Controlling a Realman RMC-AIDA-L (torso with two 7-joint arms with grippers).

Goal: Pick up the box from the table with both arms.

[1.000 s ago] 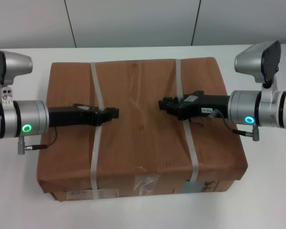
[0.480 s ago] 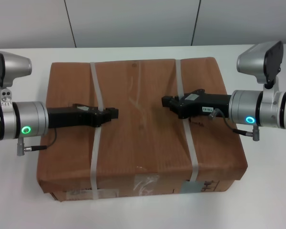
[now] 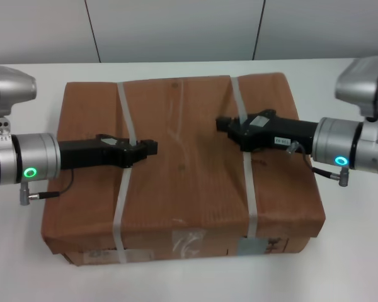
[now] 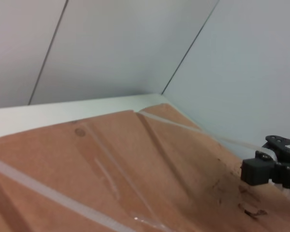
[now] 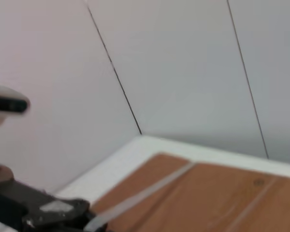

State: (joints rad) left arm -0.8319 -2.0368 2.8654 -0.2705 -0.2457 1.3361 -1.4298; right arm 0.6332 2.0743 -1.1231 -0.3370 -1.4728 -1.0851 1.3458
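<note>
The brown cardboard box (image 3: 183,170) lies flat on the white table (image 3: 340,264), bound by a left white strap (image 3: 121,201) and a right white strap (image 3: 251,195). My left gripper (image 3: 150,149) reaches in over the box top and is shut at the left strap. My right gripper (image 3: 223,124) reaches in from the other side and is shut at the right strap. The left wrist view shows the box top (image 4: 111,164) and the right gripper (image 4: 261,169) farther off. The right wrist view shows the box (image 5: 222,198) and the left gripper (image 5: 63,212).
A pale panelled wall (image 3: 176,28) stands behind the table's far edge. White tabletop shows in front of the box and at both its sides. Black print and labels (image 3: 189,242) run along the box's front face.
The box's left front corner has shifted outward and the top looks nearer to the head camera. My right gripper has moved slightly up at its strap. My left gripper has barely moved.
</note>
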